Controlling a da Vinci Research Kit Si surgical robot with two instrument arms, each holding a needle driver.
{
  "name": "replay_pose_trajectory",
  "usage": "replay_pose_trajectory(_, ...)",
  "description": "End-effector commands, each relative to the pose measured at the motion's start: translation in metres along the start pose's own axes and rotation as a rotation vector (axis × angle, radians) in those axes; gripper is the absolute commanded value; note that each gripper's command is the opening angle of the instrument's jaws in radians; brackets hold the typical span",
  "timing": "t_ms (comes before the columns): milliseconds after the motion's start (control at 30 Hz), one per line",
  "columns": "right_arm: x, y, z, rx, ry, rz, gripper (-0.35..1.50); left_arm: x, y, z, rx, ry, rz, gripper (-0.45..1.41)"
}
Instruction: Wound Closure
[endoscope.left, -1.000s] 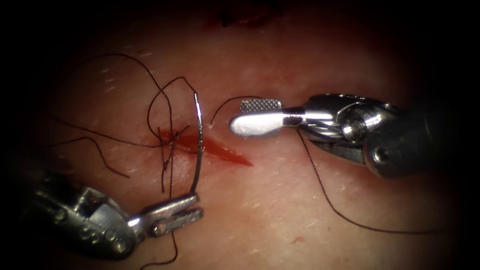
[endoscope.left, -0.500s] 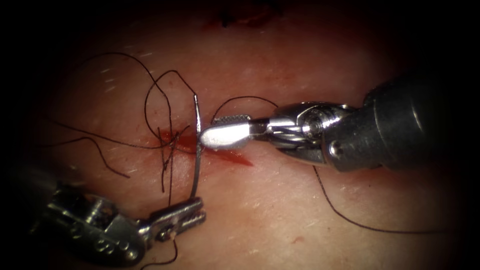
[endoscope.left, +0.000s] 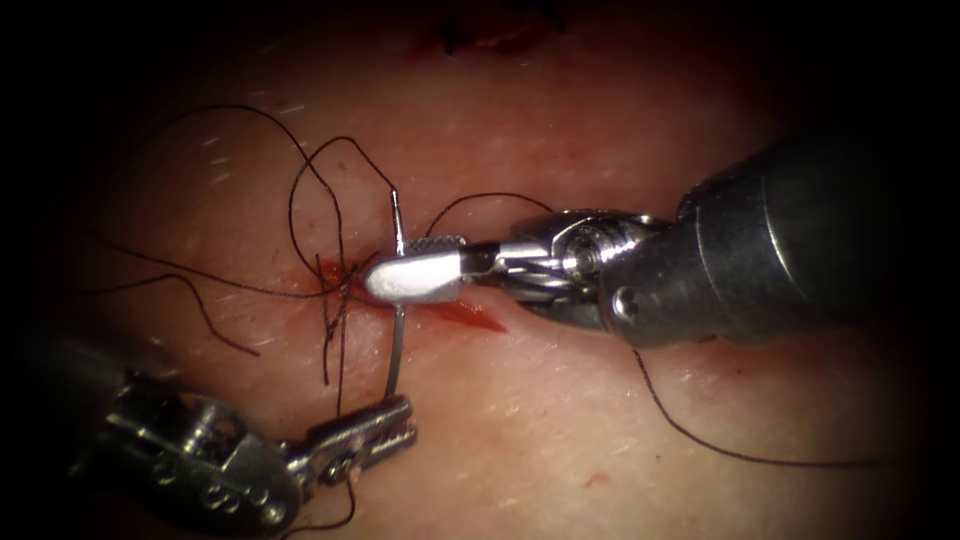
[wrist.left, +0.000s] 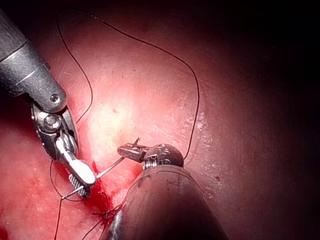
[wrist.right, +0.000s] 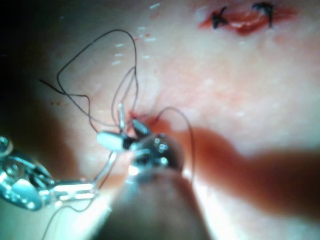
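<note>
— Far left first?

— Thin dark thread (endoscope.left: 235, 118) lying in loops on the tissue (endoscope.left: 520, 420), left of the cut (endoscope.left: 485, 322). Loose ends spread out there too.

— And low down on the left?

— Left tool (endoscope.left: 398, 420). Jaws shut tight on the bottom end of the needle (endoscope.left: 397, 340). Same grip seen in the left wrist view, left tool (wrist.left: 127, 150) with the needle (wrist.left: 112, 166) sticking out from it.

— Where is the needle, then?

— Standing up from those jaws and crossing over the left part of the cut. Top end up in the air, with thread running off it. Not poked into the tissue, as far as can be seen.

— Anything at the cut?

— A dark knot of thread (endoscope.left: 335, 285) at its left end. Red fluid (endoscope.left: 450, 310) along the rest of it.

— Now the right side?

— Right tool (endoscope.left: 400, 262), coming in from the right. Jaws a little apart, one on each side of the needle, about halfway up its curve. Not yet closed on it. Same in the left wrist view, right tool (wrist.left: 82, 182) set around the needle.

— Further right?

— More thread, running from under the right tool across the tissue to the right.

— And far up top?

— Another cut (wrist.right: 240, 20), closed with dark stitches, well apart from both tools.
</note>
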Motion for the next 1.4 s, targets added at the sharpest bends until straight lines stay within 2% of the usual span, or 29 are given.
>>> replay_pose_trajectory(33, -0.0012, -0.0006, 0.0007, 0.014, -0.016, 0.003, 0.80, 0.0013, 0.0015, 0.0002, -0.004, 0.002, -0.008, -0.45)
replay_pose_trajectory(500, -0.0019, -0.0010, 0.0020, 0.019, -0.024, -0.004, 0.83, 0.0014, 0.0014, 0.0004, -0.002, -0.001, -0.003, -0.45)
replay_pose_trajectory(633, -0.0018, -0.0010, 0.0019, 0.020, -0.025, -0.004, 0.58, 0.0015, 0.0015, 0.0004, -0.002, -0.001, -0.003, -0.45)
replay_pose_trajectory(700, -0.0018, -0.0010, 0.0019, 0.028, -0.036, -0.004, 0.24, 0.0015, 0.0014, 0.0004, -0.002, -0.002, -0.004, -0.45)
replay_pose_trajectory(733, -0.0018, -0.0010, 0.0019, 0.029, -0.038, -0.004, 0.02, 0.0015, 0.0014, 0.0004, -0.002, -0.002, -0.004, -0.45)
replay_pose_trajectory(767, -0.0019, -0.0010, 0.0019, 0.032, -0.042, 0.001, -0.28, 0.0015, 0.0014, 0.0004, -0.002, -0.002, -0.004, -0.45)
replay_pose_trajectory(800, -0.0019, -0.0010, 0.0019, 0.033, -0.043, -0.006, -0.35, 0.0015, 0.0014, 0.0004, -0.002, -0.002, -0.004, -0.45)
replay_pose_trajectory(933, -0.0020, -0.0011, 0.0019, 0.058, -0.079, -0.025, -0.35, 0.0015, 0.0014, 0.0004, -0.001, -0.002, -0.004, -0.45)
replay_pose_trajectory(1200, -0.0017, -0.0010, 0.0015, 0.050, -0.067, -0.049, -0.35, 0.0016, 0.0008, 0.0004, -0.004, -0.008, -0.009, -0.42)
replay_pose_trajectory(1267, -0.0014, -0.0009, 0.0013, 0.043, -0.057, -0.065, -0.35, 0.0018, 0.0004, 0.0005, -0.019, -0.004, -0.100, 0.52)
replay_pose_trajectory(1300, -0.0011, -0.0006, 0.0010, 0.032, -0.042, -0.083, -0.35, 0.0023, -0.0001, 0.0004, -0.048, 0.026, -0.282, 1.01)
replay_pose_trajectory(1400, -0.0006, 0.0001, 0.0004, 0.014, -0.018, -0.106, -0.35, 0.0034, -0.0004, -0.0004, -0.126, 0.084, -0.437, 1.08)
